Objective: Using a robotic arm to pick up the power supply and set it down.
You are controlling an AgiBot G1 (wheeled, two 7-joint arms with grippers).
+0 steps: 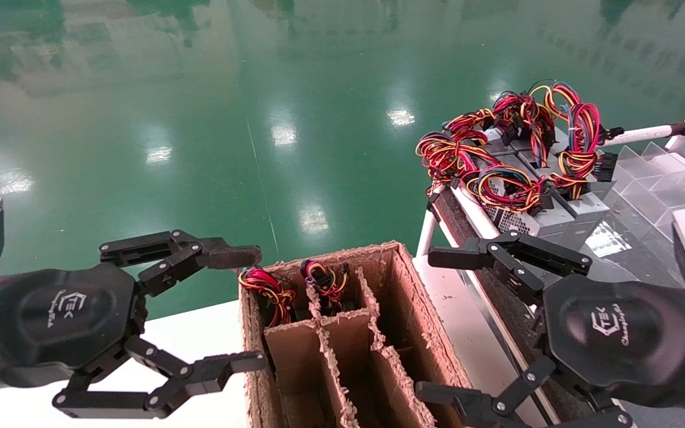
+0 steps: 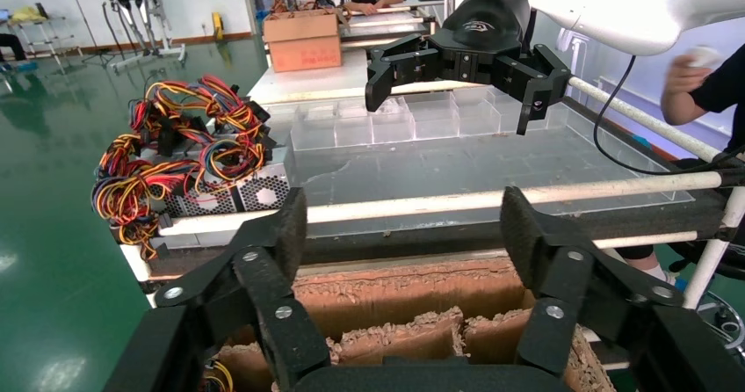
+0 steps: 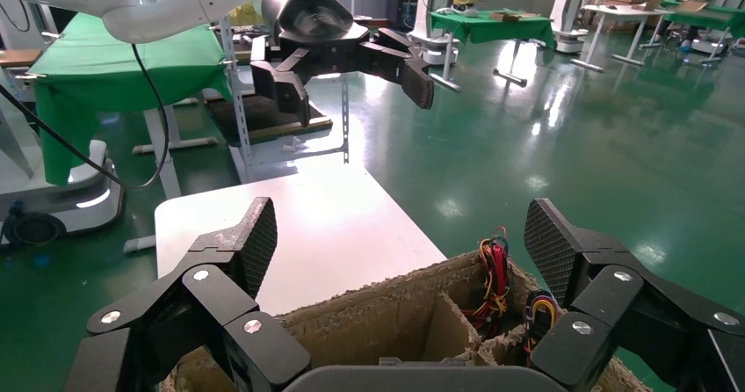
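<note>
- Power supply [image 1: 547, 217] on the rack at right, grey metal, topped by tangled wire bundle [image 1: 512, 142]; likely heavy, rigid, smooth-sided.
- Best gripped across the bare casing, clear of the floppy wires.
- Right gripper [image 1: 485, 324] just short of it, jaws spread, empty.
- Left gripper [image 1: 241, 309] beside the divided cardboard box [image 1: 405, 285], jaws also apart.

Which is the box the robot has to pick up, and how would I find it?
Look at the rack with the white pole on the robot's right, past the cardboard box with dividers. On it lies a row of grey metal boxes, the power supply among them. They have holes in one end and tangled bundles of red, yellow and black wires on top.
</note>
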